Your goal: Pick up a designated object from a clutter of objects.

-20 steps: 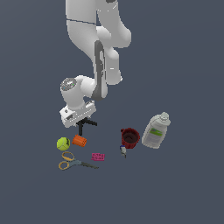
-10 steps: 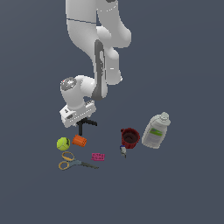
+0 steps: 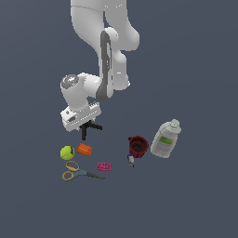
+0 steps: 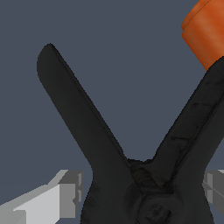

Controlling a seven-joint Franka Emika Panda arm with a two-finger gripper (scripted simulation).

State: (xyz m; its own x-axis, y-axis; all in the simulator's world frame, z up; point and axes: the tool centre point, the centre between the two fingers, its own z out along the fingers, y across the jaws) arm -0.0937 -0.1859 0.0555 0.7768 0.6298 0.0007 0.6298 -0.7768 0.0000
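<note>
Black and matte, the clamp point(image 4: 140, 175) fills the wrist view, its two handles splaying apart in a V from the pivot; in the exterior view the clamp point(image 3: 87, 128) hangs just under the arm's hand, seemingly raised a little off the floor, though how far is hard to tell; the gripper point(image 4: 140, 192) sits on either side of the clamp's pivot, one grey fingertip point(image 4: 65, 192) touching one flank and another at the opposite edge, so the claw is closed to the clamp's width and has hold of it; in the exterior view the gripper point(image 3: 83, 122) is mostly hidden by the white hand above it

Just nearer than the clamp lies the orange cylinder point(image 3: 84, 149), also seen past one handle in the wrist view point(image 4: 204, 30); beside it on the exterior view's left is the yellow-green ball point(image 3: 67, 152), close but whether touching cannot be told; nearer again are the yellow-handled scissors point(image 3: 76, 171), lying flat with blades pointing to the exterior view's right; the pink block point(image 3: 104, 166) lies just right of them; well apart on the exterior view's right stands the dark red mug point(image 3: 138, 146), and beside it the whitish bottle point(image 3: 165, 139) lies tilted; a small object at the mug's near side is too small to tell; all rest on a plain dark grey floor point(image 3: 195, 200)
</note>
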